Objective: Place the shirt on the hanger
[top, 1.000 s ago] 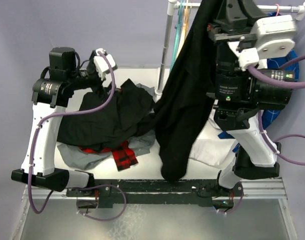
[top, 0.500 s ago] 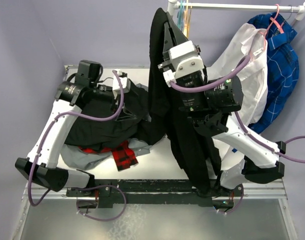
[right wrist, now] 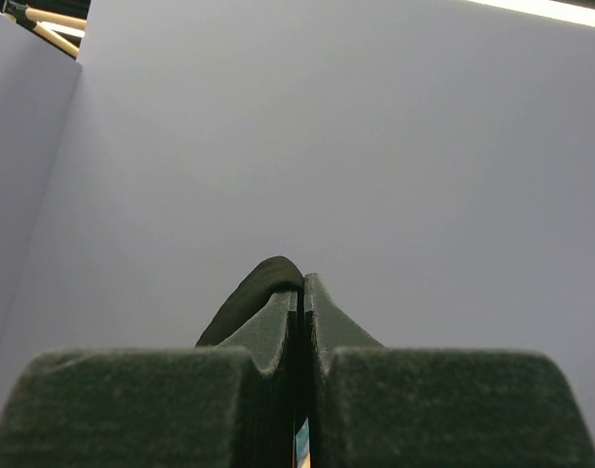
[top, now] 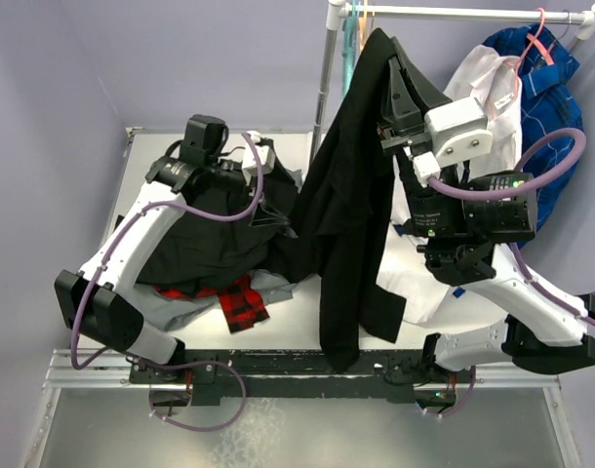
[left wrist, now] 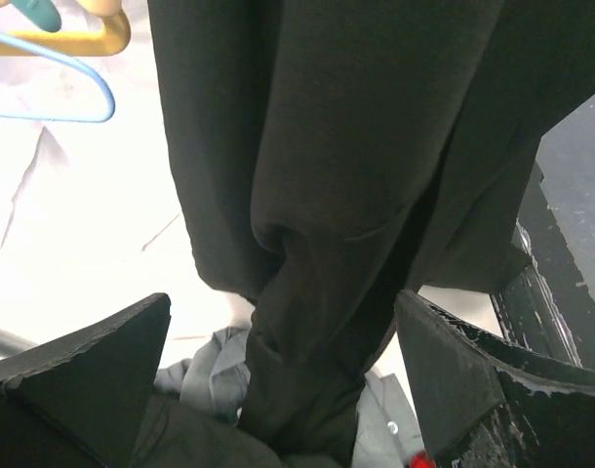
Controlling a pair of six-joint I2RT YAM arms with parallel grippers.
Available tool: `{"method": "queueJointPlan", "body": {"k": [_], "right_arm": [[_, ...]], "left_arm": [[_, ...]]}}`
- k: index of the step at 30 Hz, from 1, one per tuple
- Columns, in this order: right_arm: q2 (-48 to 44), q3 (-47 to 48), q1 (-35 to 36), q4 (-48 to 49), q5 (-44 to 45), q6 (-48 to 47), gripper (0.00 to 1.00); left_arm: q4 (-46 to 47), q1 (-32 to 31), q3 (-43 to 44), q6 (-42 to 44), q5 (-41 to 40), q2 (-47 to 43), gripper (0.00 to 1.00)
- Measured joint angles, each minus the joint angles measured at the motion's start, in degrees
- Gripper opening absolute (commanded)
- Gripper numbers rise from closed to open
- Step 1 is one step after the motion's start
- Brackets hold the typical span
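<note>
The black shirt point(top: 351, 205) hangs in a long drape from my right gripper point(top: 387, 44), which is raised just below the clothes rail. In the right wrist view that gripper point(right wrist: 302, 286) is shut on a fold of the shirt point(right wrist: 258, 291). My left gripper point(top: 268, 200) is open over the clothes pile, pointing at the shirt's lower part. In the left wrist view the shirt point(left wrist: 346, 166) hangs in front of the open left gripper point(left wrist: 278, 380). The yellow-orange hanger point(left wrist: 78, 42) shows at the top left there, beside the shirt.
A rail point(top: 454, 13) on a pole point(top: 327, 88) carries teal hangers point(top: 352, 34), a white shirt point(top: 478, 88) and a blue checked shirt point(top: 553, 107). A pile with a black garment point(top: 195, 244), red plaid point(top: 241, 300) and grey cloth point(top: 176, 307) lies at left. A thin light-blue hanger point(left wrist: 88, 102) hangs below the yellow one.
My right arm has lowered the hanging shirt a little. My left arm has reached further right, toward the shirt.
</note>
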Motion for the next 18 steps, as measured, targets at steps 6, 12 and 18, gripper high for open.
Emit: {"method": "queueJointPlan", "body": {"k": [6,12,18], "right_arm": [[-0.2,-2.47,0.0,0.28,0.42,0.94,0.0],[0.13,-4.11,0.0,-0.28,1.49,1.46,0.0],[-0.09,-4.92,0.0,0.0,2.05,1.16,0.0]], "left_arm": [[4.83,-4.74,0.0,-2.29,-0.35,3.65,0.97],[3.8,-6.84,0.0,-2.16,1.49,5.95,0.85],[-2.89,-7.19,0.26,3.04,1.73,5.95,0.0]]}}
